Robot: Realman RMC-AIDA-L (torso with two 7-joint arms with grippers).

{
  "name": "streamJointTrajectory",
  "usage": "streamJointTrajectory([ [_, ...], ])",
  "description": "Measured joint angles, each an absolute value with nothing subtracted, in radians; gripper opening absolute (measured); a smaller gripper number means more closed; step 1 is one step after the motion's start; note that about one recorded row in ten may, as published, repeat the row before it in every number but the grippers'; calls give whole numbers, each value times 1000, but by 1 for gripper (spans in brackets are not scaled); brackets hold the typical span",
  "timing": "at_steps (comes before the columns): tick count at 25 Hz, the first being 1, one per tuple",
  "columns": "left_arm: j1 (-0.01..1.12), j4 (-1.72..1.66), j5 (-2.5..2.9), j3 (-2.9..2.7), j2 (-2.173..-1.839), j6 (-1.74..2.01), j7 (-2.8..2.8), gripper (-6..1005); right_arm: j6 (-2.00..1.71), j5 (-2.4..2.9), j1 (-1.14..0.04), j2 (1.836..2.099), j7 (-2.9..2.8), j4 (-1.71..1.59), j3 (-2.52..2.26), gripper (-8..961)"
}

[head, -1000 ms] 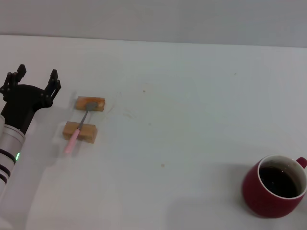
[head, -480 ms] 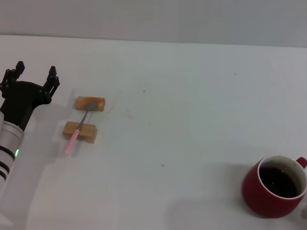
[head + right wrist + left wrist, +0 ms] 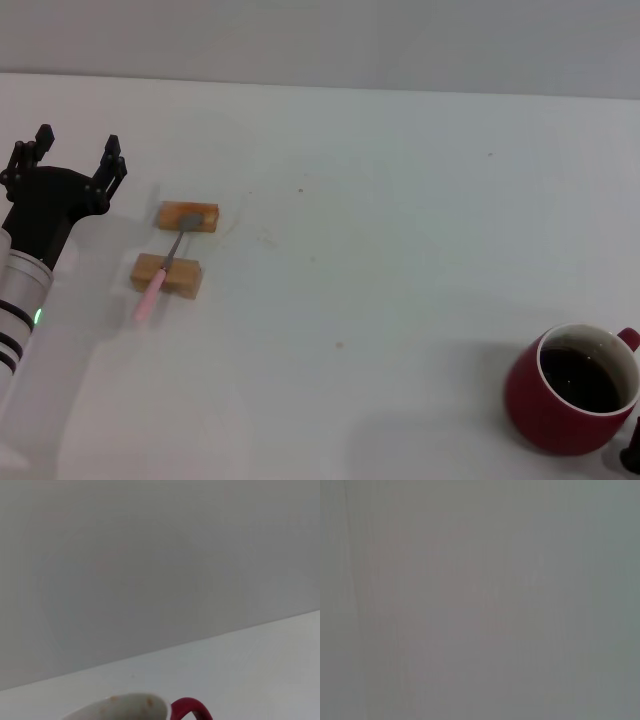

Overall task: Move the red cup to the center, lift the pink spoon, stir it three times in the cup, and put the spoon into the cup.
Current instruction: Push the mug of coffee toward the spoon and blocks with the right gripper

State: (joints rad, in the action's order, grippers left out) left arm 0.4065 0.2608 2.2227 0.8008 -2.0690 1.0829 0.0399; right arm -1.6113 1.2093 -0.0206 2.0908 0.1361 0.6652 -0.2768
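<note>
The left gripper point(image 3: 66, 162) hangs above the white table point(image 3: 400, 200) at its left side, with its two black fingers spread wide apart and nothing between them. Just to the right of it and a little nearer the robot lie two tan wooden blocks: the far block point(image 3: 188, 215) and the near block point(image 3: 167, 274), set apart from each other. The pink spoon point(image 3: 162, 270) rests across both of them, its grey bowl on the far block and its pink handle running over the near block, the handle's end sticking out past it toward the robot.

The red cup point(image 3: 571, 388) stands far off to the right of that gripper, close to the table's near right corner, upright and filled with dark liquid. Its small handle point(image 3: 628, 338) points to the right and away from the robot. The middle of the table lies well apart from it.

Of the right gripper point(image 3: 632, 455) only a dark sliver shows at the picture's lower right edge, just beside the cup on its near right side; it seems not to touch the cup, and I cannot tell how its fingers stand. In the right wrist view the cup's white rim point(image 3: 120, 706) and the red handle's curve point(image 3: 190, 710) sit close before the camera.
</note>
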Motion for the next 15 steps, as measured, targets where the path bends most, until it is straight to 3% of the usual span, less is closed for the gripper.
streamJointTrajectory([
  [15, 403, 265, 2223, 801, -2071, 1083, 33, 783, -1573, 1249, -53, 2091, 137, 666, -269, -1],
])
